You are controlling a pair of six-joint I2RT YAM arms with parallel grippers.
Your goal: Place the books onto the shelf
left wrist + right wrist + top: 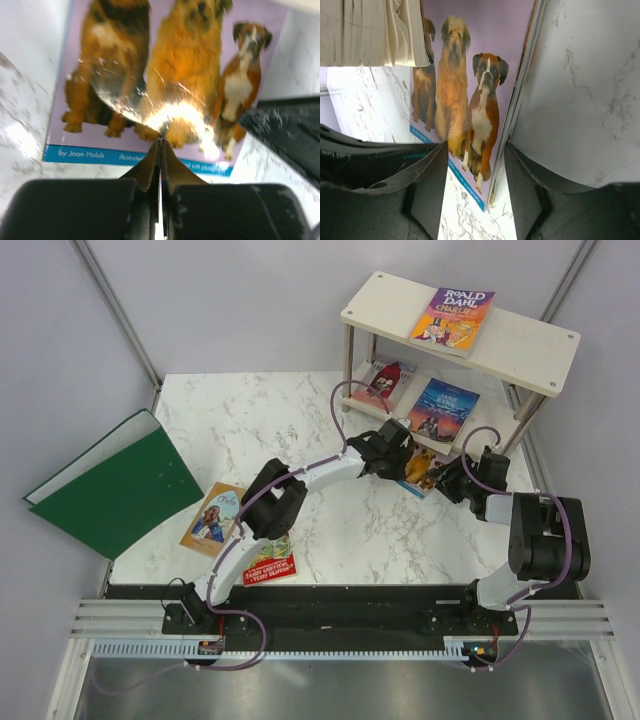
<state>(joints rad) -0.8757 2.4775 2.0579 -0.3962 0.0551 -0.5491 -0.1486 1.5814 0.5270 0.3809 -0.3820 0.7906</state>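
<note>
Your left gripper [160, 144] was pinched shut on nothing, tips at the dogs book [465, 90] just in front of the shelf [530, 345], your right gripper [475, 149] stood part open astride its edge, contact unclear, book mostly hidden from above.

Lab robot cell — plain grey panels [250, 300] are enclosing a marble-look table [250, 410], an aluminium rail [120, 618] is carrying both arm bases [190, 620].

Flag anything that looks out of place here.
The green folder hangs well over the table's left edge. The dogs book sits askew at the shelf's foot, not on it.
</note>
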